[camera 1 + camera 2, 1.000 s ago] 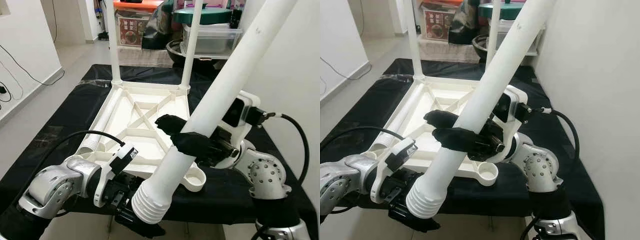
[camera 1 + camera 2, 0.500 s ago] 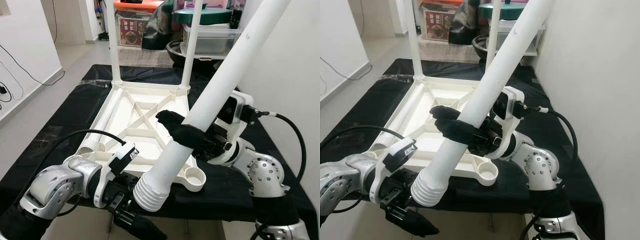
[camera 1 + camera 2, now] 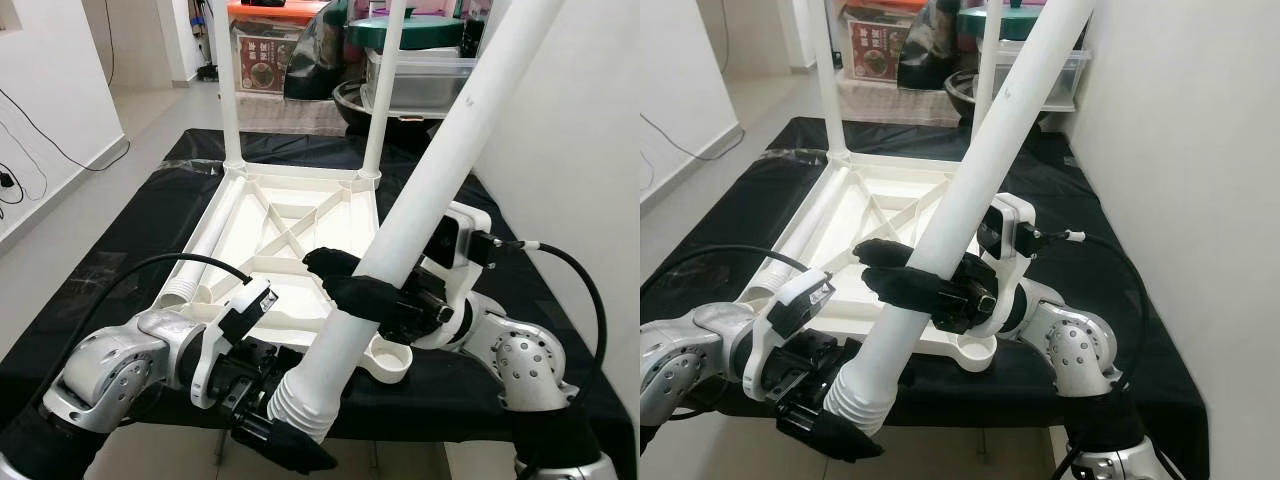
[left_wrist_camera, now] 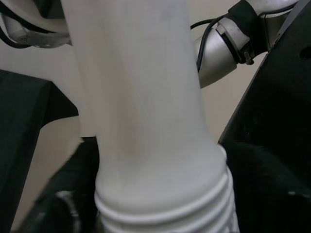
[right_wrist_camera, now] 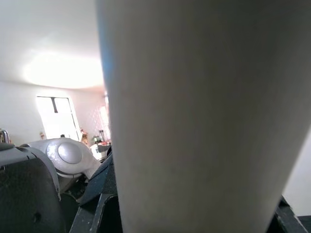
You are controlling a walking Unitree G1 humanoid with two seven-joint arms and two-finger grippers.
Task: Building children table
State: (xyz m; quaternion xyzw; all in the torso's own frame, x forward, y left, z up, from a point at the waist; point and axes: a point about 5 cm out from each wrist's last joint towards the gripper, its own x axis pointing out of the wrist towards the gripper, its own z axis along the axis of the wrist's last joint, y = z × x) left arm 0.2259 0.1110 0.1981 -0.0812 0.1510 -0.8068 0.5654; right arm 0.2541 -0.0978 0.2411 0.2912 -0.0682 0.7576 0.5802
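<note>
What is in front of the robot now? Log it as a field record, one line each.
surface: black cloth
tabletop: white, upside down, ribbed underside up
fitted legs: two upright at far corners
loose leg: lying along the tabletop's left edge
held leg: tilted, threaded end down
right gripper: clamped mid-leg
left gripper: at the threaded end
empty socket: near right corner

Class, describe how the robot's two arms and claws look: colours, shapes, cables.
Both arms are silver metal with rounded, bolted joints. The left claw and right claw each have two long black fingers. A white camera block sits on each wrist, and a black cable loops along each arm.
</note>
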